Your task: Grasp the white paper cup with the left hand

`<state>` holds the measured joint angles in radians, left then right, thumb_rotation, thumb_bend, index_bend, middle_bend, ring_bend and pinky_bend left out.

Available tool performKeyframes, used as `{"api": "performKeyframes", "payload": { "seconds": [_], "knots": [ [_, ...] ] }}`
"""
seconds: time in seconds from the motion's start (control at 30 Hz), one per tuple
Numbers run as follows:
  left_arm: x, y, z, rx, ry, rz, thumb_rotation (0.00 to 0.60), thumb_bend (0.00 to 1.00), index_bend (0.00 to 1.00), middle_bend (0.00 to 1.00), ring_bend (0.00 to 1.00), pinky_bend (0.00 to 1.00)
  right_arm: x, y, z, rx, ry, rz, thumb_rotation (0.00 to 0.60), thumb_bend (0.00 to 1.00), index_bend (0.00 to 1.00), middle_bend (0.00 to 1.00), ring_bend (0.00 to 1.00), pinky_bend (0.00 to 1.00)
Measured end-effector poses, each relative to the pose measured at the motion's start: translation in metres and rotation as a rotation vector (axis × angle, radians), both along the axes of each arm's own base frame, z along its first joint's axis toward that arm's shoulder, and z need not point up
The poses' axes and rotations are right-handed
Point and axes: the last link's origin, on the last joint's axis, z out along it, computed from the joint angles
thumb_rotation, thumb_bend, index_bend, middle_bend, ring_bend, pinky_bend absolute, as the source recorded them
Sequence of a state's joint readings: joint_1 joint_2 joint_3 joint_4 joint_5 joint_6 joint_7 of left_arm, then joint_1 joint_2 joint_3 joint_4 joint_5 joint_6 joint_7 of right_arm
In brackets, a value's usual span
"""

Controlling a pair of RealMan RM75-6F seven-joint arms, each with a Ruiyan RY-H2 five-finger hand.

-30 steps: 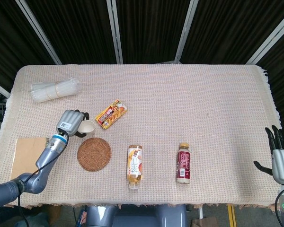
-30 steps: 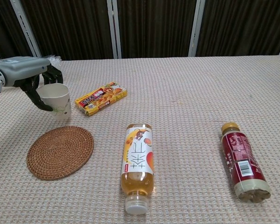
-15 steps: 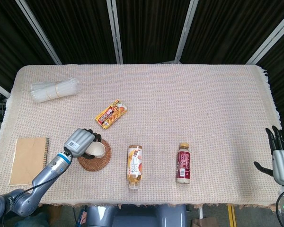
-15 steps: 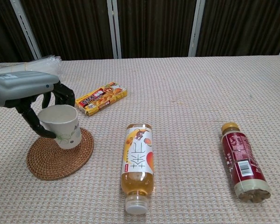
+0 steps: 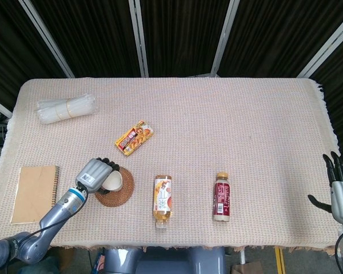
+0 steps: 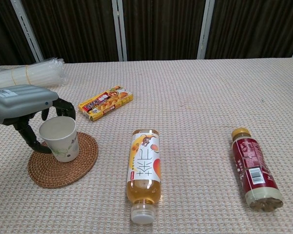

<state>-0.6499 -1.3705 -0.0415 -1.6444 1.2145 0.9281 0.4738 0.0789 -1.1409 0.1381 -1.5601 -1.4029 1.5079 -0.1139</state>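
The white paper cup stands upright on the round woven coaster, mouth up; the head view shows the cup on the coaster left of centre near the front edge. My left hand wraps its fingers around the cup from the left and holds it; from above the left hand covers the cup's left side. My right hand hangs off the table's right edge with its fingers apart, holding nothing.
An orange juice bottle lies beside the coaster, a dark red bottle further right. A yellow snack box lies behind the cup. A bundle of clear plastic sits at the back left, a brown notebook at the front left.
The left hand has carried the cup from beside the snack box toward the front and lowered it onto the coaster, where it now stands upright. The right hand has stayed put.
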Motion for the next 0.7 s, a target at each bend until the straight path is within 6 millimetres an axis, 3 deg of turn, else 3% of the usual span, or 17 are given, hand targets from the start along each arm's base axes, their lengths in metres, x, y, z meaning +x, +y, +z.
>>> {"api": "performKeyframes", "payload": {
  "seconds": [0.2,0.4,0.6,0.7],
  "knots": [
    [0.004,-0.008,0.013,0.005,-0.029,0.003,0.600,0.00,0.00,0.00,0.00,0.00,0.001,0.000,-0.001,0.006,-0.004,0.003,0.600,0.00,0.00,0.00,0.00,0.00],
    [0.005,-0.022,0.050,0.118,-0.084,-0.012,0.600,0.00,0.00,0.00,0.00,0.00,0.003,0.002,-0.002,0.019,-0.012,0.011,0.600,0.00,0.00,0.00,0.00,0.00],
    [-0.014,-0.044,0.093,0.334,-0.111,0.020,0.600,0.00,0.00,0.00,0.00,0.00,0.006,0.003,-0.003,0.035,-0.034,0.023,0.600,0.00,0.00,0.00,0.00,0.00],
    [-0.033,-0.064,0.117,0.464,-0.113,0.059,0.600,0.00,0.00,0.00,0.00,0.00,0.008,0.004,-0.004,0.045,-0.040,0.033,0.600,0.00,0.00,0.00,0.00,0.00]
  ]
}}
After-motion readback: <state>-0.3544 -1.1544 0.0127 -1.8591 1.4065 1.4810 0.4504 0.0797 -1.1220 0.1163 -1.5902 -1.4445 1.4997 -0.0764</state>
